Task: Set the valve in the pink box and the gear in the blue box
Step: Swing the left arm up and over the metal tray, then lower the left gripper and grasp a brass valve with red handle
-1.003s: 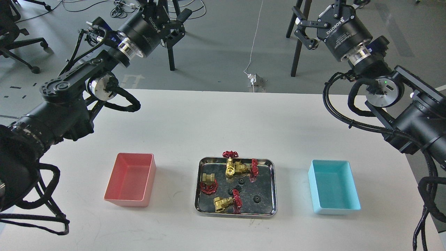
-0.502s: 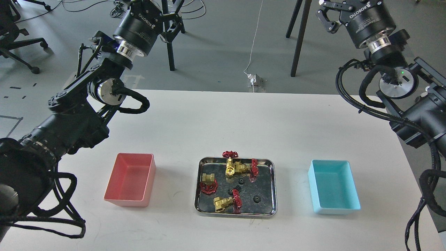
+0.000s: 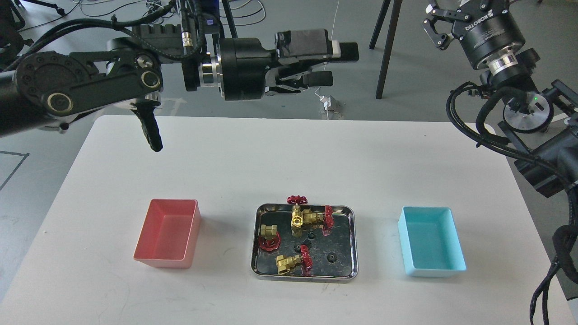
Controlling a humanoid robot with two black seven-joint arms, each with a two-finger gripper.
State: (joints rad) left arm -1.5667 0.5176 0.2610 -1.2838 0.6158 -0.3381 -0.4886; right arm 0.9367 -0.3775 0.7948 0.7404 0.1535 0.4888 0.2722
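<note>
Left pincer lies level above the counter's far edge, fingers spread, holding nothing; right pincer, top right, cannot be judged. Valves, e.g. one, and gears, e.g. one, lie in the tray between pink box and blue box.

Pink box salmon; blue box cyan; valve brass, red handwheel; gear black.
</note>
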